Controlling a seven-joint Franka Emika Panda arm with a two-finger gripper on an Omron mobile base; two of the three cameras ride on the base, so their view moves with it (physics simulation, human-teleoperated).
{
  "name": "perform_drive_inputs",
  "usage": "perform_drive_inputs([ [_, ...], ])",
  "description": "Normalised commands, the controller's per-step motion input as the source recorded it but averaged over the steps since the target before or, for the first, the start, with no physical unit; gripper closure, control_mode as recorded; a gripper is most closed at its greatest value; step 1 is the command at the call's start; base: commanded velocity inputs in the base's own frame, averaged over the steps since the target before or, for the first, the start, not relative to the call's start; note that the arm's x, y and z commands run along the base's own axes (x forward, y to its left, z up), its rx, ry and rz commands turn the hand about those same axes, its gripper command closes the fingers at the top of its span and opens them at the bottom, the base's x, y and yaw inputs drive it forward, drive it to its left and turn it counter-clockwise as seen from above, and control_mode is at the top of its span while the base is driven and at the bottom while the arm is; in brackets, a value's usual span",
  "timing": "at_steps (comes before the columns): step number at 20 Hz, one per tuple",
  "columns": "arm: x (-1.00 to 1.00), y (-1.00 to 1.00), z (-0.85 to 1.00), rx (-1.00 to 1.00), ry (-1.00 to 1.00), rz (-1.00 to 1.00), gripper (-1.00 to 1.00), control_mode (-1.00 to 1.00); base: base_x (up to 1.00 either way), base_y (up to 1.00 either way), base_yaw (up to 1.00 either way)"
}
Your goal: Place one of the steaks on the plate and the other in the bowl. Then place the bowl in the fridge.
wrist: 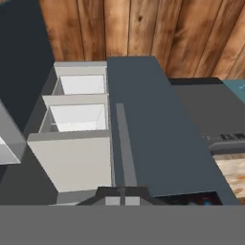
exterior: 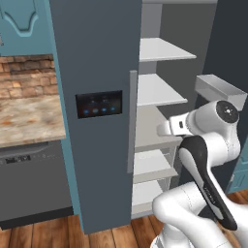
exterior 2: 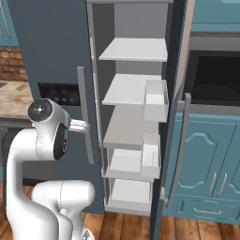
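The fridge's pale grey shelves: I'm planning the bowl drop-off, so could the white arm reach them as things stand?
Probably yes: the tall dark grey-blue fridge has its right door swung open, baring the pale grey shelves, and the white arm stands right before them.

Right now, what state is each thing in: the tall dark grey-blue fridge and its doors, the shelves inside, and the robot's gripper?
Tall dark grey-blue fridge: one door open, the other shut.
Shut door with the black lit panel: closed, blue lights on.
Open door: swung wide, its pale grey door bins empty.
Pale grey shelves: bare, no red bowl on them.
Gripper: fingertips close together, too little showing to tell open from shut.
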Motion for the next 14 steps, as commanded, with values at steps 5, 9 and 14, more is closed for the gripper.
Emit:
perform_drive_inputs([
  [5, 0.00, 0.03, 0.15, 0.08, -0.01, 0.00, -1.00, -1.00, 0.00, 0.00, 0.00],
  [9, 0.00, 0.03, 0.21, 0.00, 0.10, 0.00, -1.00, -1.00, 0.00, 0.00, 0.00],
  [14, 0.04, 0.19, 0.13, 0.00, 0.11, 0.00, -1.00, -1.00, 0.00, 0.00, 0.00],
])
